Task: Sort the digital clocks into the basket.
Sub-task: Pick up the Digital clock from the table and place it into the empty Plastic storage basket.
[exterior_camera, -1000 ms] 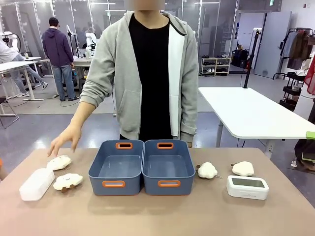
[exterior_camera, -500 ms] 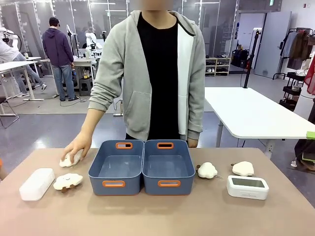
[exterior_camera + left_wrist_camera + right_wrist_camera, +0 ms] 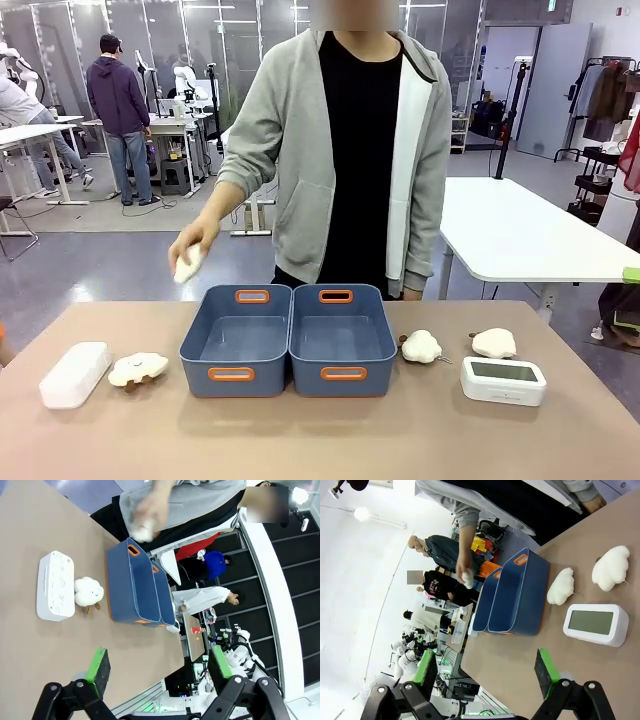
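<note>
Up off the table goes the person's hand [image 3: 195,243] with a cloud toy [image 3: 187,266], while both clocks lie outside the blue baskets [image 3: 200,342], the left clock [image 3: 74,374] nearer the left gripper [image 3: 159,664], the right clock [image 3: 503,380] nearer the right gripper [image 3: 486,667], both grippers wide apart and empty

The left rectangular plastic bin [image 3: 195,372] and the right rectangular plastic bin [image 3: 382,372] are slate blue with orange-rimmed handle slots, on a tan table [image 3: 320,440]. The right rounded plastic clock [image 3: 503,381] is white with a grey-green screen; the left rounded plastic clock [image 3: 74,374] shows plain white. The left cloud-shaped plush toy [image 3: 138,369], the inner right plush toy [image 3: 421,347] and the outer right plush toy [image 3: 494,343] are cream. The person's hooded jacket [image 3: 290,150] is light grey, lined white, over a black shirt [image 3: 360,150].
</note>
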Action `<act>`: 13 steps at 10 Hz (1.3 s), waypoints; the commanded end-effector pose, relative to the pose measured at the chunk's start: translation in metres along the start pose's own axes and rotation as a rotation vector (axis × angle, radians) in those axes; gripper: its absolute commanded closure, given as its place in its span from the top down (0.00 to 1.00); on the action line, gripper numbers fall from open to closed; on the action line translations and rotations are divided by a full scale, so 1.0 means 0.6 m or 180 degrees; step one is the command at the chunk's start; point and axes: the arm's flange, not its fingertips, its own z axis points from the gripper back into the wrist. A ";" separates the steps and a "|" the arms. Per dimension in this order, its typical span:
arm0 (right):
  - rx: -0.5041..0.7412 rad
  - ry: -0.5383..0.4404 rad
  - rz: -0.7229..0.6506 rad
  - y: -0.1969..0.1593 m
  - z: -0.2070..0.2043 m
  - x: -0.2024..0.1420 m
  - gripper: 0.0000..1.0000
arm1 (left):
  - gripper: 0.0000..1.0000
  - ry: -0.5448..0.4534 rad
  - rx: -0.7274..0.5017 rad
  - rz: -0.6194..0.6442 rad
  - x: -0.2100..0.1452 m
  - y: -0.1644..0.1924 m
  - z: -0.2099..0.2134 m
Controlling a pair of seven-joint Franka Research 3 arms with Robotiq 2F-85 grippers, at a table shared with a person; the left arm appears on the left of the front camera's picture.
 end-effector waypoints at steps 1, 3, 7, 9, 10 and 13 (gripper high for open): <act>0.0021 0.0000 0.0029 0.000 -0.001 0.002 1.00 | 1.00 0.0010 -0.0048 -0.0078 0.001 -0.001 0.003; 0.0021 0.0000 0.0029 0.000 -0.001 0.002 1.00 | 1.00 0.0010 -0.0048 -0.0078 0.001 -0.001 0.003; -0.1322 0.1496 0.2479 0.104 -0.087 0.023 1.00 | 1.00 0.0010 -0.0048 -0.0078 0.001 -0.001 0.003; -0.1793 0.2352 0.3376 0.125 -0.176 0.032 1.00 | 1.00 0.0010 -0.0048 -0.0078 0.001 -0.001 0.003; -0.2011 0.2616 0.3678 0.123 -0.215 0.035 1.00 | 1.00 0.0010 -0.0048 -0.0078 0.001 -0.001 0.003; -0.1927 0.3161 0.4111 0.127 -0.306 0.040 1.00 | 1.00 0.0010 -0.0048 -0.0078 0.001 -0.001 0.003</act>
